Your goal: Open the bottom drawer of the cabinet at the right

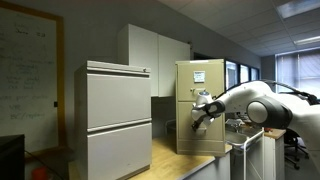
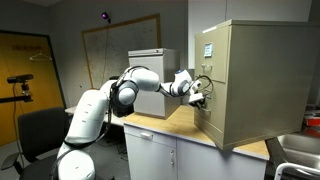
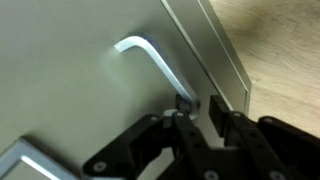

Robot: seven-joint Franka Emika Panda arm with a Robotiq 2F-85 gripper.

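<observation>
Bottom drawer fills most of the wrist view as a flat beige front, and our gripper sits right against it at the lower edge of that picture. Its dark fingers are drawn nearly together, and the lower end of the handle runs in between them, so we read the hand as pinching the handle's end. The handle is a thin silver bar that rises from the fingertips, bends and turns back to the drawer front. Just beside the fingers a metal edge of the front runs slantwise, and past it we see the pale wooden tabletop.

In both exterior views the gripper is low on the front of the cabinet, touching the bottom drawer – the lowest of the stacked fronts. The drawer is shut and lies flush with the cabinet body. A white paper note is stuck on the upper front. The cabinet stands on the wooden tabletop, and the white arm reaches level across to it.

Farther out, a wider light-grey cabinet stands near the camera in an exterior view, well apart from the gripper, with a tall white cupboard behind it and a whiteboard on the wall. In an exterior view a dark office chair sits beside the robot's base.
</observation>
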